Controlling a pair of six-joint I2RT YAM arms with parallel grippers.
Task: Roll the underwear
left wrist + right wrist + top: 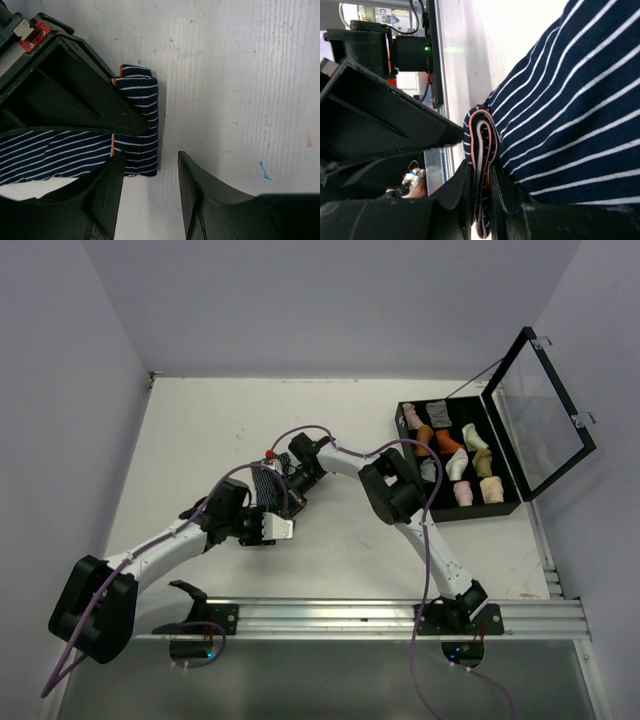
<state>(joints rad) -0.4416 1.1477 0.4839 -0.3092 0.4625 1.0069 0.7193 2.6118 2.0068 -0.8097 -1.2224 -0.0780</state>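
- Underwear [141, 117] — navy w/ thin white stripes, orange trim. It lies on the white table [200, 440], left of centre, where the two arm tips meet.
- Underwear state: one end is wound into a short roll; the rest lies flat and runs off under the right arm's tool.
- Right gripper [482, 187] — clenched on the layered edge of the roll. Fabric is pinched between both fingers, w/ orange-edged folds showing in the gap.
- Left gripper [150, 160] — released, fingers spread, nothing grasped. One finger overlaps the flat striped part; the other is over bare table. The roll's end sits just at the gap.
- Contact between the left fingers & the fabric: cannot tell.
- Storage box [470, 512] is at the table's right side, lid [545, 410] swung open. Its compartments hold rolled items [460, 462] in pale, orange & grey tones, well apart from the underwear.
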